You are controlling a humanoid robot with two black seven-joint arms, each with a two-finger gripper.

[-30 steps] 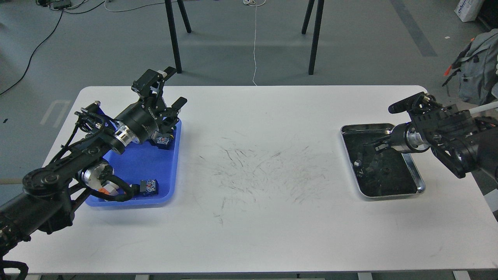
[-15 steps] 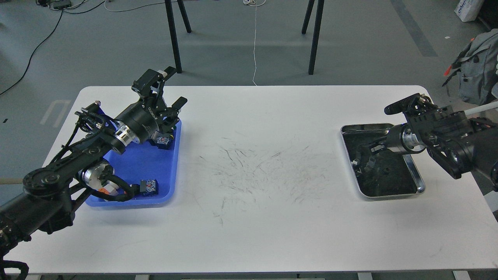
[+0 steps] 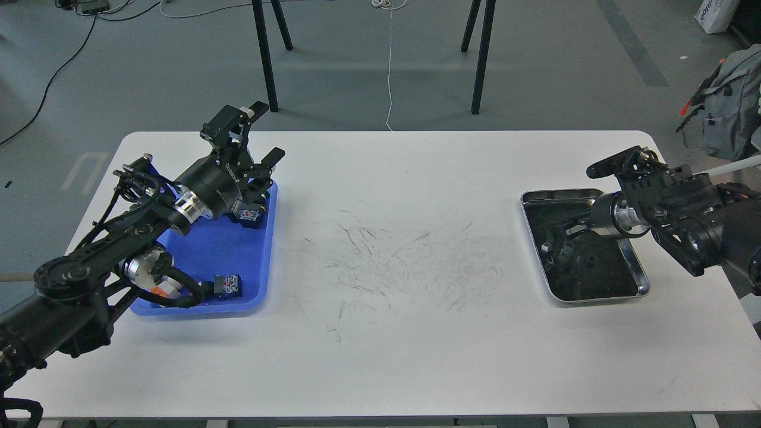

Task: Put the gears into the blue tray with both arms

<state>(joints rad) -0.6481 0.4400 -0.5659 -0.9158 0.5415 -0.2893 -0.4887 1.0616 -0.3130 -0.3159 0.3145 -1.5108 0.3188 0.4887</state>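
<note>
The blue tray (image 3: 235, 255) lies at the table's left. My left gripper (image 3: 267, 173) hovers over its far right corner, fingers apart, with nothing between them. At the right stands a silver metal tray (image 3: 641, 284) with a dark inside. One small black gear (image 3: 588, 260) with a centre hole shows on its floor; other dark bits there are too dim to name. My right gripper (image 3: 556, 245) reaches down into this tray's left part. Its fingers blend with the dark floor, so I cannot tell how they stand or if they hold anything.
Two small push-button switches (image 3: 250, 213) (image 3: 229, 284) sit in the blue tray. The white table (image 3: 392, 333) is scuffed with dark marks in the middle. Black stand legs (image 3: 264, 59) rise behind the far edge, and a grey backpack (image 3: 728, 107) sits at the far right.
My right gripper was already low in the silver tray and has barely moved. The left arm has held still.
</note>
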